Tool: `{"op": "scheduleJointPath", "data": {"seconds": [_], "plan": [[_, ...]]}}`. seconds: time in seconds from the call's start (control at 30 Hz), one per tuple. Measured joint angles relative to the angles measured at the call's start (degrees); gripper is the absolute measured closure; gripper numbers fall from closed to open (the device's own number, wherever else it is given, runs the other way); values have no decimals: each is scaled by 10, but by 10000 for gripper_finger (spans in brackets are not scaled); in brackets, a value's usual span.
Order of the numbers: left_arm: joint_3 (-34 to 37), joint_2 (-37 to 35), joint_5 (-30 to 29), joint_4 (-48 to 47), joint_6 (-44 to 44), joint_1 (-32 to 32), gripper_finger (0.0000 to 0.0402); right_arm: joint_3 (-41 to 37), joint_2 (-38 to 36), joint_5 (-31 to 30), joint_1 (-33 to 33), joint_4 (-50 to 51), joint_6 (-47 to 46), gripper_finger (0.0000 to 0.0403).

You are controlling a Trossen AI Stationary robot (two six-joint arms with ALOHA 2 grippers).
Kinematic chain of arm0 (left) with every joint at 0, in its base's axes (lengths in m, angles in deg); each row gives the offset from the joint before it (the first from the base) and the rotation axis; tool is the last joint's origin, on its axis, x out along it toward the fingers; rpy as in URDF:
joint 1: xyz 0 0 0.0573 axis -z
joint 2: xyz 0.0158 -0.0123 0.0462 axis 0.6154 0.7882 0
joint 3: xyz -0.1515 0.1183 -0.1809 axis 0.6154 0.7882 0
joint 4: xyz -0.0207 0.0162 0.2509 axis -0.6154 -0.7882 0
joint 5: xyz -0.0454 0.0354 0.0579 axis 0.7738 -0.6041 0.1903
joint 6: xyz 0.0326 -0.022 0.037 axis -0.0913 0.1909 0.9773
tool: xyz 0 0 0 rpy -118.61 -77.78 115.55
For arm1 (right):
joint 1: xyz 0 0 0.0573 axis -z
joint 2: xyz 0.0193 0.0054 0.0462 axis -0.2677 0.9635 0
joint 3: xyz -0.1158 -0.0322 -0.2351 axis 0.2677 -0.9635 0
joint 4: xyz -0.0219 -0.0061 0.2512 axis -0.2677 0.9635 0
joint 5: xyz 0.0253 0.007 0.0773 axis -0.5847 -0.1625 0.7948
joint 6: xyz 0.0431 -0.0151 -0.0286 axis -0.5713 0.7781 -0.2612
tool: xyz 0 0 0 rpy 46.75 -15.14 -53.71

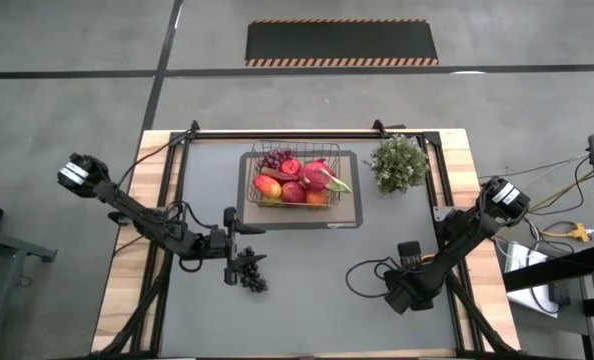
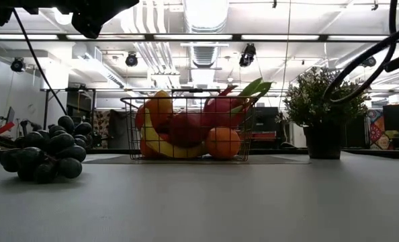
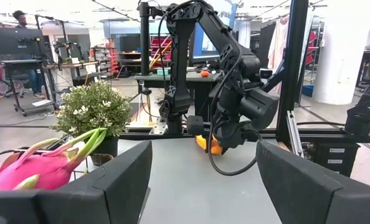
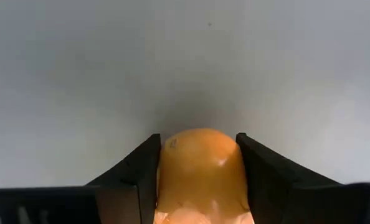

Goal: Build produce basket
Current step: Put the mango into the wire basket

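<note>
Left of the basket [image 1: 299, 180] and nearer the table's front, the left gripper [image 1: 239, 243] hangs wide and empty over loose grapes [image 1: 251, 277]. Right of the basket, farther forward, the right gripper [image 4: 197, 165] pinches an orange [image 4: 200, 168]; the basket lies up-left of it.

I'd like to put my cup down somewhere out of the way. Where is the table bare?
The mat's front middle, between the dark grapes and the right gripper with its orange, is bare, as is the strip between basket and front edge. It is crowded at the back: basket on its tray, and the potted plant.
</note>
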Motion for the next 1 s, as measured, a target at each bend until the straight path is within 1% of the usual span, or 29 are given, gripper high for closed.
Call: {"op": "scheduleJointPath", "data": {"seconds": [0.13, 0.2, 0.27, 0.37, 0.47, 0.57, 0.67, 0.7, 0.73, 0.77, 0.8, 0.83, 0.87, 0.9, 0.93, 1.0], "plan": [[0, 0, 0, 0, 0, 0, 132, 15, 0, -1, 0, 1, 8, 239], [0, 0, 0, 0, 0, 0, 132, 36, 0, -20, 5, -3, 11, 239], [0, 0, 0, 0, 0, 0, 132, 66, 0, -55, 15, -17, 16, 239], [0, 0, 0, 0, 0, 0, 132, 114, -4, -135, 37, -92, 53, 239], [0, 0, 0, 0, 0, 0, 132, 137, -14, -250, 64, -249, 152, 239], [0, 0, 0, 0, 0, 0, 132, 125, -25, -383, 93, -456, 280, 240], [0, 0, 0, 3, -2, 0, 132, 74, -26, -546, 132, -719, 401, 240], [0, 0, 0, 6, -2, 0, 132, 53, -22, -594, 151, -821, 432, 240], [0, 0, 0, 10, -2, 0, 132, 33, -15, -623, 176, -938, 460, 240], [0, 0, 0, 13, -2, 0, 132, 14, -7, -625, 203, -1050, 486, 240], [0, 0, 0, 16, -2, 0, 132, -3, 1, -610, 230, -1151, 497, 240], [0, 0, 0, 17, -2, 0, 132, -17, 11, -585, 258, -1232, 495, 238], [0, 0, 0, 17, -2, 0, 132, -26, 19, -550, 285, -1292, 486, 236], [0, 0, 0, 16, -1, 0, 132, -31, 26, -519, 312, -1328, 469, 234], [0, 0, 0, 16, -1, 0, 132, -32, 31, -499, 338, -1342, 445, 234], [0, 0, 0, 17, -1, 0, 132, -27, 40, -474, 388, -1334, 394, 232]]}}
